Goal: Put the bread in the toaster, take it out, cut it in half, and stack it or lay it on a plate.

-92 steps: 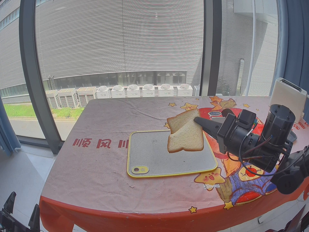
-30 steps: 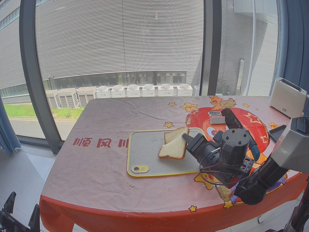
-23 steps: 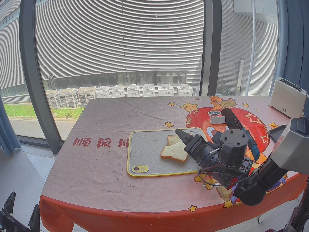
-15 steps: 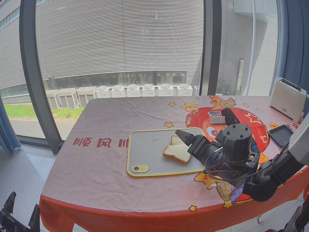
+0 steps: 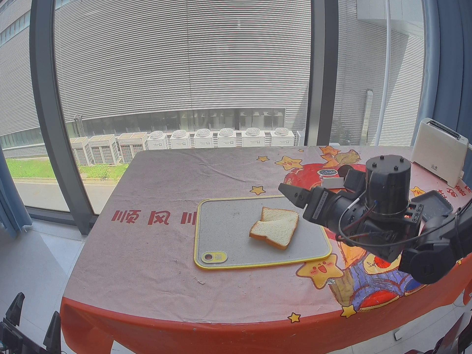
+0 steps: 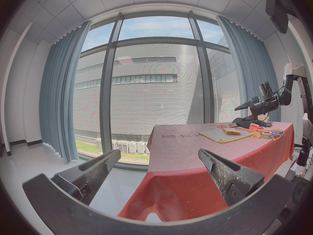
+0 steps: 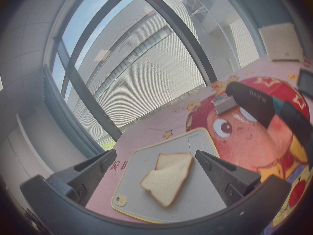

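- Two cut halves of a pale, tan-crusted bread slice (image 5: 274,227) lie overlapped on the grey, yellow-rimmed cutting board (image 5: 223,234), mid-desk (image 5: 147,276).
- Judged stage: bread already cut, halves being stacked. The crumb looks pale, so whether the toaster step is done cannot be told.
- Left to do: finish stacking the halves or lay them on the plate.
- Right pincer (image 7: 154,154) hangs above the board's far-right corner, spread wide, holding nothing and clear of the bread.
- Left pincer (image 6: 158,152) is also wide and empty, low and well away from the desk.
- Black-bladed, teal-handled knife (image 7: 254,101) rests on the cloth to the right of the board.
- White boxy toaster (image 5: 439,150) stands at the far right; nothing stands up out of its top (slot interior unseen).
- Dark square tray (image 7: 305,79), likely the plate, sits near the toaster; its visible part is bare.
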Tool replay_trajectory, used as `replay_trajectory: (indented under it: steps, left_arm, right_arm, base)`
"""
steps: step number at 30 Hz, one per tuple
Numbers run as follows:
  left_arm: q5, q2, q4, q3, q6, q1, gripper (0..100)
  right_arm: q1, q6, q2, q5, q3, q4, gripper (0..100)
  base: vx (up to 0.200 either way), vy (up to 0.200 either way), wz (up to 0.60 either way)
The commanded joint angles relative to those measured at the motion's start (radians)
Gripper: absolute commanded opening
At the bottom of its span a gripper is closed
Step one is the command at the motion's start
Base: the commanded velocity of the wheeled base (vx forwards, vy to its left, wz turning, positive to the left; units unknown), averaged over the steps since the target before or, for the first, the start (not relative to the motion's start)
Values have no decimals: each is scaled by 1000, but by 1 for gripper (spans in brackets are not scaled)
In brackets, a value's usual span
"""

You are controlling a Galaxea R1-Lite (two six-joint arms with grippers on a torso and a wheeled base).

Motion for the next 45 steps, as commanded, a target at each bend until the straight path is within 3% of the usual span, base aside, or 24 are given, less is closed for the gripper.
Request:
replay_trajectory:
  steps: [1,6,9,25,40,45]
  left_arm:
    - [0,1,-2,16,0,0,100]
    - [0,1,-2,16,0,0,100]
    - [0,1,-2,16,0,0,100]
    - [0,1,-2,16,0,0,100]
    - [0,1,-2,16,0,0,100]
    - [0,1,0,16,0,0,100]
  right_arm:
    - [-23,-28,-13,32,-62,59,100]
    - [-17,-22,-19,38,-110,263,100]
    - [-6,-20,-20,38,-105,317,100]
    - [63,6,78,47,-105,318,100]
    - [132,29,127,49,-174,303,100]
    - [137,35,116,67,-188,300,100]
  base:
    - [0,0,0]
    - [0,0,0]
    - [0,0,0]
    - [0,0,0]
    - [0,0,0]
    - [0,0,0]
